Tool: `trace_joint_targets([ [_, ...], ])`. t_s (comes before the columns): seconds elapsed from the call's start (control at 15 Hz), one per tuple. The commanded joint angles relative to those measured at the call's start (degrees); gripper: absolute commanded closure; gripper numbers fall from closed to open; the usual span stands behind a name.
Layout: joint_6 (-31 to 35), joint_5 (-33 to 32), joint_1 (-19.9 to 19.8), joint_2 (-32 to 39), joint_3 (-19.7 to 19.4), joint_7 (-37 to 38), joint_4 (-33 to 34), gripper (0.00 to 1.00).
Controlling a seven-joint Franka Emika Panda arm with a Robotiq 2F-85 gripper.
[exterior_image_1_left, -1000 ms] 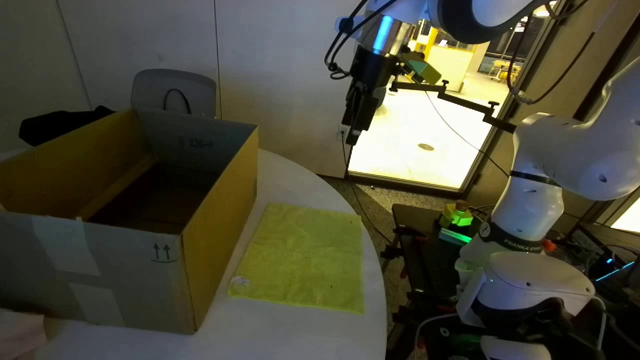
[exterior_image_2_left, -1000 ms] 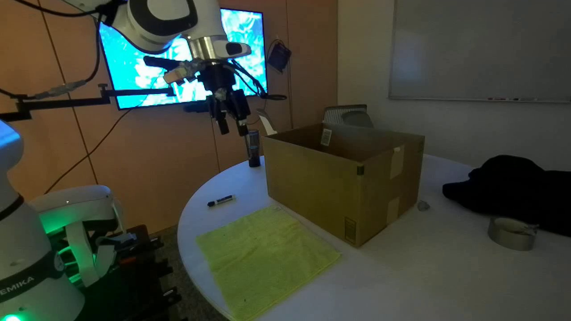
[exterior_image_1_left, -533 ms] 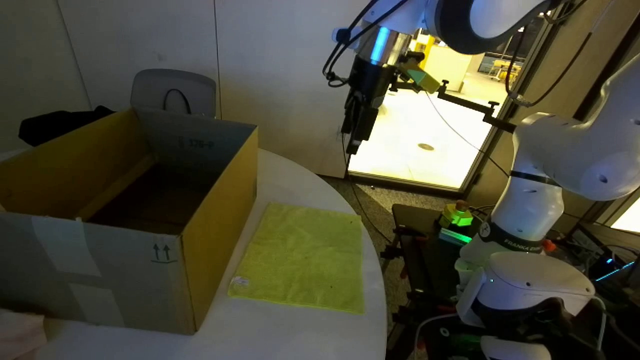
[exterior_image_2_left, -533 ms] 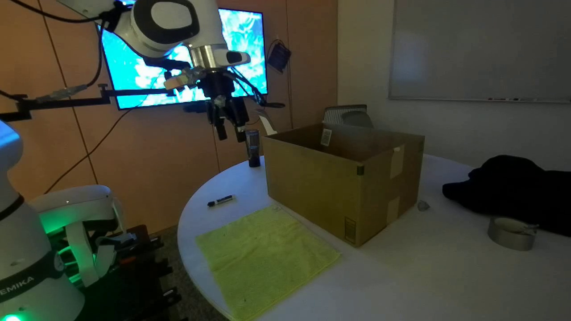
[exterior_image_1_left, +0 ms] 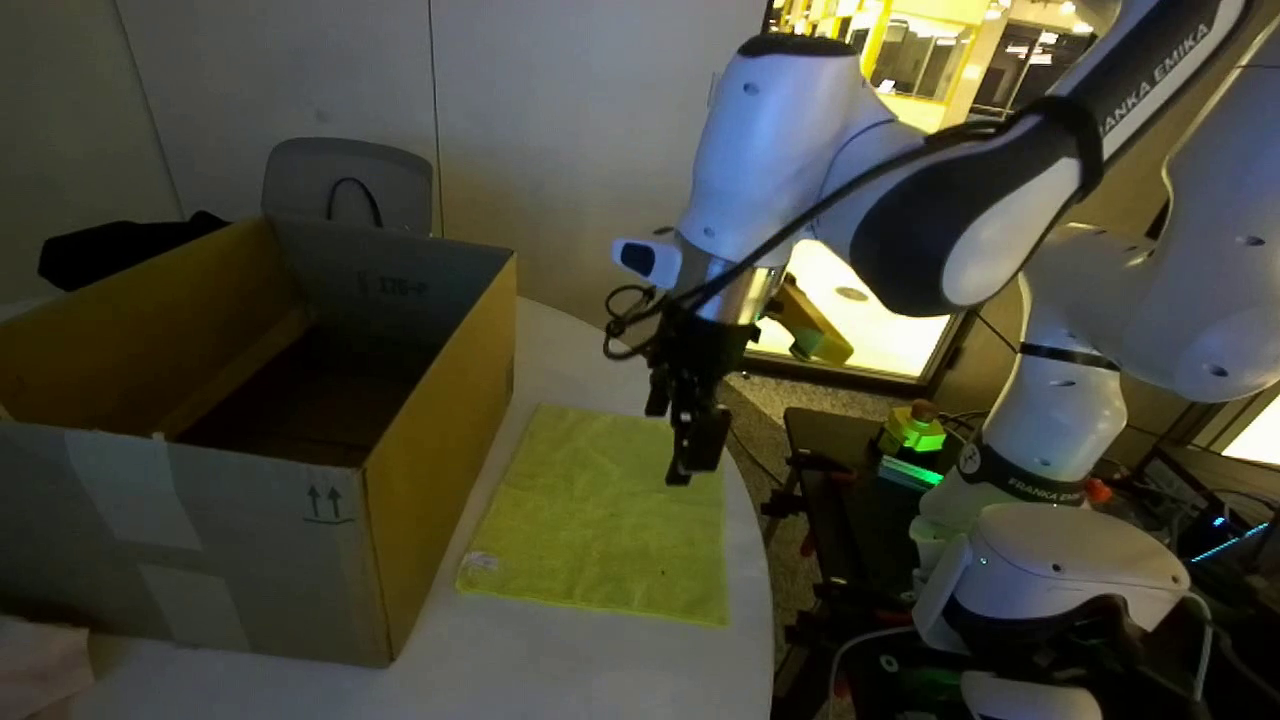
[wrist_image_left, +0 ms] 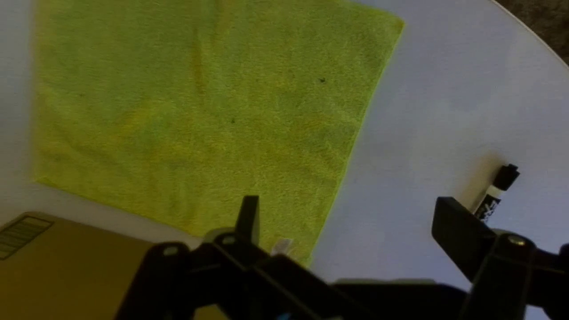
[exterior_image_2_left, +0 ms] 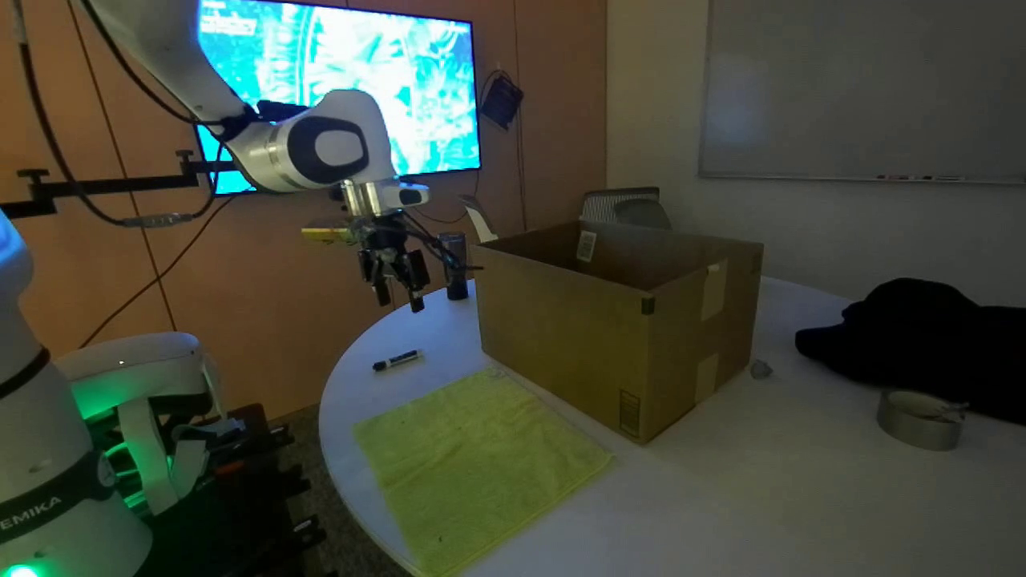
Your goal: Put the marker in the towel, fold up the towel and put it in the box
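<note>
My black two-fingered gripper (wrist_image_left: 349, 213), jaws apart, should centre over the slim black-and-white marker (wrist_image_left: 494, 193), at wrist-view three o'clock, before I descend.

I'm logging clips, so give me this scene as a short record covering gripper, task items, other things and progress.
gripper: open, above the white table, holding nothing
cardboard box: on the table, top open
yellow-green towel: spread out unfolded, beside the box
black-capped marker: lying on the table, off the towel
other things: grey tape roll, black fabric
progress: marker not yet in towel
</note>
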Motion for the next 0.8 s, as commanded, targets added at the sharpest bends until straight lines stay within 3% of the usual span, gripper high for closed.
trace_joint_targets([
  [0.0,4.38,-2.05,3.07,10.79,2.43,5.48,5.21,0.00],
  [0.33,3.97,-7.40,9.23,23.38,1.71,13.02,14.39,0.00],
  [0.73,4.24,-6.77,15.60,36.10,-1.14,14.87,25.74,0.00],
])
